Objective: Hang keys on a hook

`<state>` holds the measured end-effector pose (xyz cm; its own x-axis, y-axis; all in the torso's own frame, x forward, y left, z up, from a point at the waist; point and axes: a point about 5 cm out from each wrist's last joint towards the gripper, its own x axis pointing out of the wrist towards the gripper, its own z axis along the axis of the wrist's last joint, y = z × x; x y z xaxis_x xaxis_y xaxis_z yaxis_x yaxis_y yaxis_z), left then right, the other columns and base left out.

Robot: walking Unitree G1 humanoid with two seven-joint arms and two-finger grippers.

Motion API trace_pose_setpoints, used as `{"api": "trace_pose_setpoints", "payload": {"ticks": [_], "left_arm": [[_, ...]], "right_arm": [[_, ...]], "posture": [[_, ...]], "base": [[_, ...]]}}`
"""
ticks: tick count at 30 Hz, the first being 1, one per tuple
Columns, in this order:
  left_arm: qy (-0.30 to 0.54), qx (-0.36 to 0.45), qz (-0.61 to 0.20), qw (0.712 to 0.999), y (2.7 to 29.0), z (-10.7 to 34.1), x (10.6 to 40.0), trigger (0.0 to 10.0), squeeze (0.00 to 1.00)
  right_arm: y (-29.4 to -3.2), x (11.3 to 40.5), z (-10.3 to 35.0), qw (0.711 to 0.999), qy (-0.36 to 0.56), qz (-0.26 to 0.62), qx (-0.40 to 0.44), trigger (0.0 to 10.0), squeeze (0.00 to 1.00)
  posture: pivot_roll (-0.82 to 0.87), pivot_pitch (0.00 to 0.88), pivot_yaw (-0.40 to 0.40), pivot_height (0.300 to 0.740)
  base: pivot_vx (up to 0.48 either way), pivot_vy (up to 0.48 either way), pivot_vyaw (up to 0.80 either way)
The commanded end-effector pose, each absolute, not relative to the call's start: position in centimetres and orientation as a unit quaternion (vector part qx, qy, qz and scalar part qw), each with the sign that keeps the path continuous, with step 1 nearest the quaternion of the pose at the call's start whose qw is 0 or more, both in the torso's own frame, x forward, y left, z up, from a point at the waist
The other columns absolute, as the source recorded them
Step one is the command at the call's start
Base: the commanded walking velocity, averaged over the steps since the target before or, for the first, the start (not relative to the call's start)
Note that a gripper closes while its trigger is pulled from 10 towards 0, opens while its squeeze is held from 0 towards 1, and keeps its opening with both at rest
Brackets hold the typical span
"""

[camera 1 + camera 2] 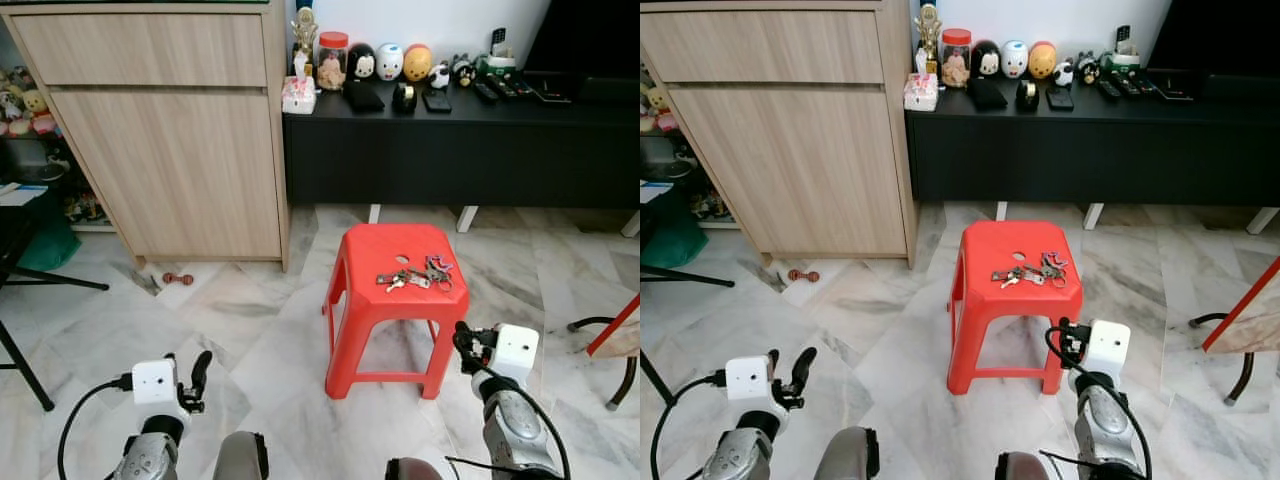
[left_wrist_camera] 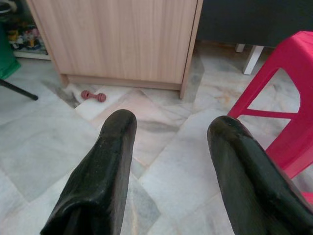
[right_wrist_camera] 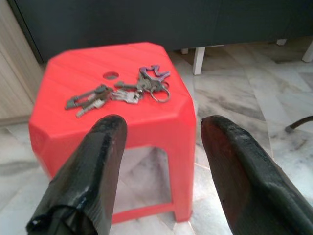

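Note:
A bunch of keys (image 1: 415, 275) on rings lies on top of a red plastic stool (image 1: 372, 312) standing on the marble floor just ahead of me. My right gripper (image 3: 161, 127) is open and held low in front of the stool's near right corner, a little short of the keys (image 3: 122, 93) and not touching them. To the left of the stool, my left gripper (image 2: 171, 127) is open with nothing between its fingers, raised over the floor and pointing toward the wooden cabinet.
A tall wooden cabinet (image 1: 170, 150) stands at the back left. A black low console (image 1: 450, 150) with figurines and remotes runs along the back. A small red dumbbell toy (image 1: 178, 279) lies by the cabinet. Black stand legs (image 1: 30, 290) are at left, a chair base (image 1: 600, 335) at right.

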<state>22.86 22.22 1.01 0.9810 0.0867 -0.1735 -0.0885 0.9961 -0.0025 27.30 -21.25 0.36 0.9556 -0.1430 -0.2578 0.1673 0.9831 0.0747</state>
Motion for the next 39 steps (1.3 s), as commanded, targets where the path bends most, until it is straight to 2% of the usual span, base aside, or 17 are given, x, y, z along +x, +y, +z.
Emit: {"api": "trace_pose_setpoints", "payload": {"ticks": [1, 32, 39], "left_arm": [[0.088, -0.007, 0.042, 0.995, 22.0, 1.1, 23.2, 10.0, 0.0], [0.094, -0.009, 0.063, 0.994, 23.1, 1.0, 23.4, 10.0, 0.0], [0.09, -0.011, 0.065, 0.994, 23.1, 1.2, 23.6, 10.0, 0.0]], "right_arm": [[-21.2, 27.7, 0.8, 0.989, 0.117, -0.079, 0.05, 10.0, 0.0], [-19.7, 27.7, -0.1, 0.986, 0.155, -0.037, 0.044, 10.0, 0.0], [-19.9, 27.9, 0.1, 0.986, 0.155, -0.037, 0.046, 10.0, 0.0]], "posture": [[-0.03, 0.0, -0.043, 0.611], [-0.01, 0.0, -0.04, 0.611], [-0.01, 0.0, -0.042, 0.611]], "base": [[0.322, 0.0, 0.0], [0.338, 0.0, 0.0], [0.347, 0.0, 0.25]]}}
